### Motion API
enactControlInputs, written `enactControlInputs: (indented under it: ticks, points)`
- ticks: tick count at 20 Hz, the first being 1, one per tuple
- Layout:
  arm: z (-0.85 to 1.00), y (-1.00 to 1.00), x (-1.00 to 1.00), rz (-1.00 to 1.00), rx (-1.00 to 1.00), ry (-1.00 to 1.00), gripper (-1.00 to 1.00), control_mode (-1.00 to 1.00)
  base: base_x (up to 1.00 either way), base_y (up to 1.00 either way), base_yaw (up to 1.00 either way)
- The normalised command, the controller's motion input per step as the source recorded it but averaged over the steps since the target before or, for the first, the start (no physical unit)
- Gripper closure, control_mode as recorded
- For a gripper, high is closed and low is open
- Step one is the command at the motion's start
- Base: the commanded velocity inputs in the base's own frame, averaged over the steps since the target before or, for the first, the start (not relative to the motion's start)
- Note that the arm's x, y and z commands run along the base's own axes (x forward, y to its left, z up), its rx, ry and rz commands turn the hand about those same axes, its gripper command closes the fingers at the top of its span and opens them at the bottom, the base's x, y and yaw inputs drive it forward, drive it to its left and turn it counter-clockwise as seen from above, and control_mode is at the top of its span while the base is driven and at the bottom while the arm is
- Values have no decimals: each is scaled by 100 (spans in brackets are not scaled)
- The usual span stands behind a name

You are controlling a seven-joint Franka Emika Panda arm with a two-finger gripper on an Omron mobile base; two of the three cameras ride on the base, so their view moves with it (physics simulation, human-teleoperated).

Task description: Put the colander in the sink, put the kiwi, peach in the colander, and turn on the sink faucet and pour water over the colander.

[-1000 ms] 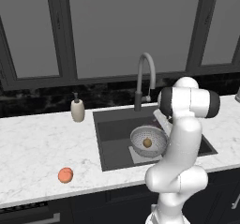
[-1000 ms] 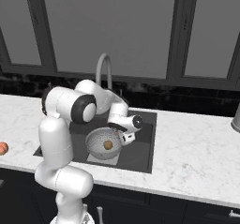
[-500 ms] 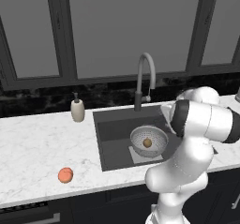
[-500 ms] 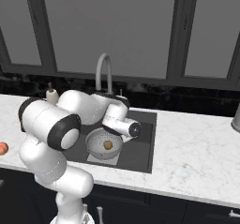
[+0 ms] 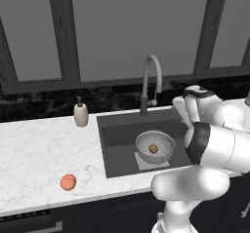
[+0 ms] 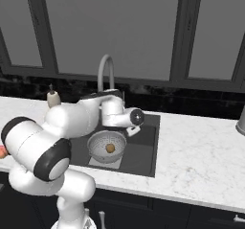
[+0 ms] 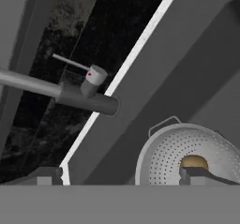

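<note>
Colander (image 5: 155,146) sits in sink (image 5: 117,151) on lighter bottom patch, kiwi (image 5: 153,148) inside. Peach (image 5: 68,182) on counter (image 5: 34,154) near front edge, well left of sink. Gripper (image 6: 130,129) above sink's right part, jaws spread, empty. Faucet (image 5: 150,83) at back rim.

One colander (image 5: 155,146), one kiwi (image 5: 153,148), one peach (image 5: 68,182), one faucet (image 5: 151,83), one soap dispenser (image 5: 80,113).
</note>
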Motion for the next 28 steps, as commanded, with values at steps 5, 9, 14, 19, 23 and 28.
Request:
enactControlInputs:
  ticks: [5,9,14,19,23,28]
  points:
    - [4,9,-55,0,-28,3,-100,-100,0,0,0]
    - [29,33,-74,3,-18,-5,-100,-100,0,0,0]
    - [41,50,-55,7,-13,-3,-100,-100,0,0,0]
    - [55,76,-8,11,-17,9,-100,-100,0,0,0]
    - [46,85,0,17,-20,25,-100,-100,0,0,0]
    - [40,85,2,24,-19,32,-100,-100,0,0,0]
